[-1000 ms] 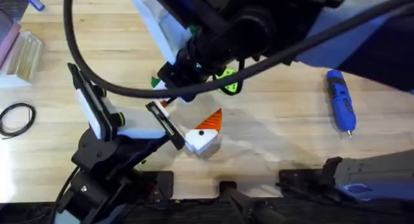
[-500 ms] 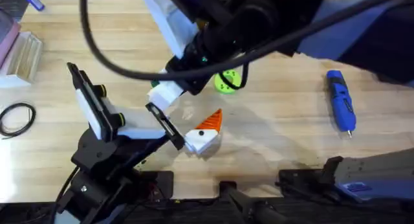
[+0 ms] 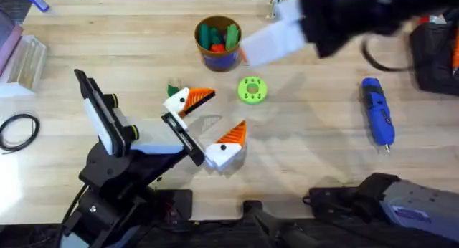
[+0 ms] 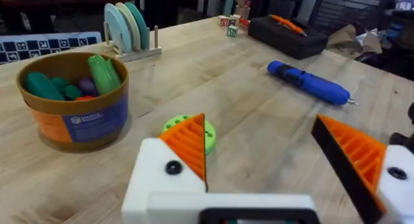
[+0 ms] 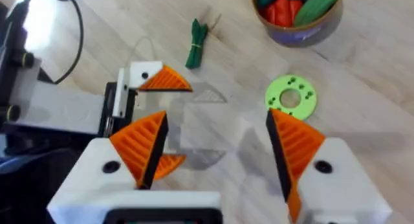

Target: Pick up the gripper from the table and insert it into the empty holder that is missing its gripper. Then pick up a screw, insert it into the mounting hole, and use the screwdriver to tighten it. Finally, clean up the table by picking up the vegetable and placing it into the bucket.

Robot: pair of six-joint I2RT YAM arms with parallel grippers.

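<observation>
On your wooden table (image 3: 315,155) you have a bright green disc with holes (image 3: 252,90) lying flat near the middle. At the far left edge sits a clear plastic box (image 3: 21,62), and nearer you beside it a coiled black cable (image 3: 18,130). From the left wrist view you see a rack of pale plates (image 4: 129,30) standing upright, small lettered blocks (image 4: 229,24), and a black case (image 4: 291,36) farther back

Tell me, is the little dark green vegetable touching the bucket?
Apart. The right wrist view shows the vegetable lying on bare wood, with a plain stretch of table between it and the bucket.
</observation>
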